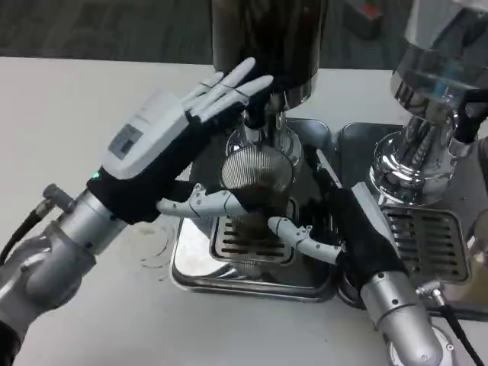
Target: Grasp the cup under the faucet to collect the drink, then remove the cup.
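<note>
- The ribbed clear glass cup point(256, 177) stands on the slotted steel drip tray point(229, 252), under the chrome faucet point(263, 114).
- Our right hand point(339, 225) curls around it; whether it truly grips, we cannot tell. A loose hold could tip it.
- Our left hand point(179, 126) hovers spread, empty, and might bump the faucet.

cup point(257, 177) | ribbed, clear | upright on drip tray point(229, 271) | under faucet point(263, 114)

White counter point(69, 122) carries a second shiny chrome drink dispenser point(427, 130) at right, standing on its own polished steel drip tray point(427, 236) with slotted grate. Dark grey carpeted floor point(99, 27) beyond the far edge; a small red-and-grey object point(364, 15) lies there, blurred.
</note>
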